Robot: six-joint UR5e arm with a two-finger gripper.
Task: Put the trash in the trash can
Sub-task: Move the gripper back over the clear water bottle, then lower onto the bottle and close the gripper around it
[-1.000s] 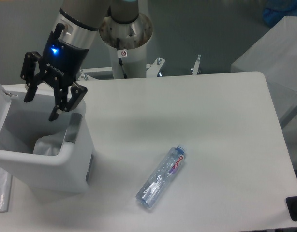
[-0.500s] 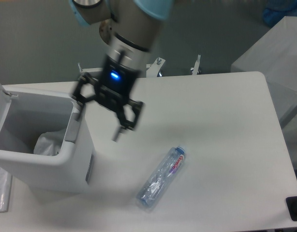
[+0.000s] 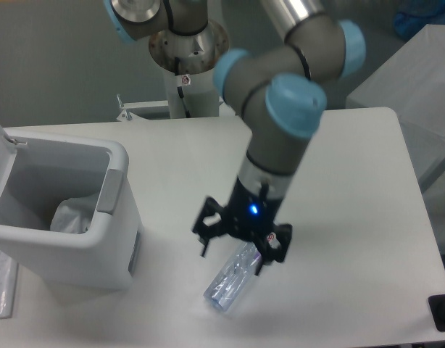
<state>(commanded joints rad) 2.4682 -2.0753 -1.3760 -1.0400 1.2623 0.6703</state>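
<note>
Jaws spread wide, the gripper (image 3: 240, 243) hangs over the upper half of the water bottle (image 3: 232, 279), gripping nothing. On the tabletop (image 3: 353, 188) at left stands the white trash can (image 3: 70, 239), lid up, with the crumpled wrapper (image 3: 72, 214) inside (1 of 2 items done). Bottle pickup is in hand; next, I judge, lower and close across its body.

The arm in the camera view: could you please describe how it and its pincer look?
The arm has grey tubular links with light blue caps on its rounded joints and a polished metal section near the top. Its wrist darkens into a black pincer with spindly black fingers and a small glowing blue light. A small red-and-white sticker sits on the pale base column.
</note>
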